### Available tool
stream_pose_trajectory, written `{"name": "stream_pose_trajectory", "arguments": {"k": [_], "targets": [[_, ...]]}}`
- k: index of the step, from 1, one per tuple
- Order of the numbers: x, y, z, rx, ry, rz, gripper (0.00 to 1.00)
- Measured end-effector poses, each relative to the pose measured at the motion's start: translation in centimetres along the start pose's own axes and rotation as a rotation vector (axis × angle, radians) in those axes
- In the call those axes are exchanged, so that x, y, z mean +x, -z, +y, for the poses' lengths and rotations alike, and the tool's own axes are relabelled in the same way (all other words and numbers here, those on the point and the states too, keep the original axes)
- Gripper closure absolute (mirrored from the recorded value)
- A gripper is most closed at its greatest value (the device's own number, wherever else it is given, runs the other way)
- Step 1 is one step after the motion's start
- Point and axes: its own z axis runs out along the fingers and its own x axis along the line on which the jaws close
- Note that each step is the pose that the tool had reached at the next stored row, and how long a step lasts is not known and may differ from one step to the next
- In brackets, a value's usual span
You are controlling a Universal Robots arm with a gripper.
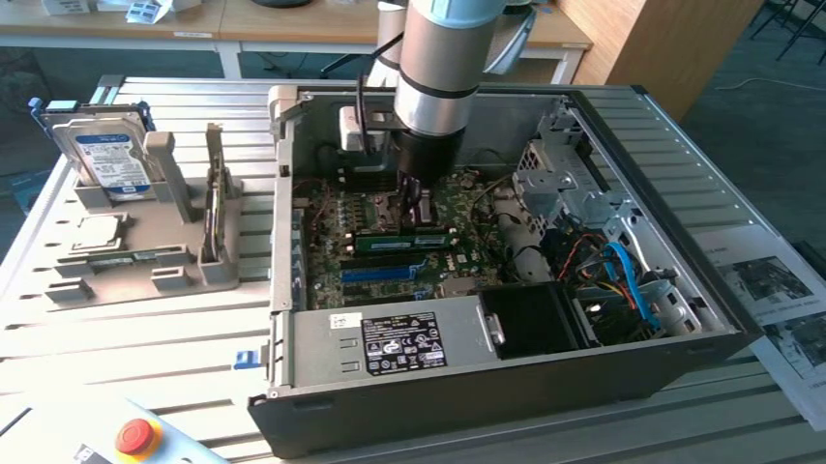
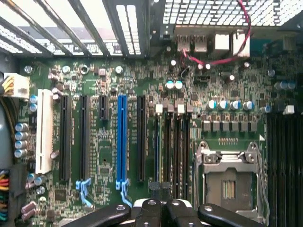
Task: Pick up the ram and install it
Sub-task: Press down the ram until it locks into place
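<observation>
Green ram [image 1: 401, 239] sits flat-on in its motherboard [image 1: 387, 253] slot inside the open PC case [image 1: 516, 377] mid-worktop, apparently seated, pincer [image 2: 161, 204] clenched just above it, probably pressing it home.

open case top [image 1: 427, 92], drive cage [image 1: 568, 184] and cables [image 1: 620, 271] crowding one side

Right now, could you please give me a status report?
Gripper shut, low over green motherboard. Long green ram stick directly beneath it, contact unclear. No obstruction seen.
</observation>
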Motion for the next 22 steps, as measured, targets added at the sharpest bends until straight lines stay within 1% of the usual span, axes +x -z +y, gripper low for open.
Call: {"name": "stream_pose_trajectory", "arguments": {"k": [4,10,16,22], "targets": [[0.00,-0.02,0.51,0.0001,0.000,-0.0001,0.90],[0.01,-0.02,0.52,0.0001,0.000,0.0001,0.90],[0.01,-0.03,0.94,0.0007,0.000,-0.0001,0.90],[0.02,-0.03,0.94,0.0007,0.000,0.0000,0.90]]}}
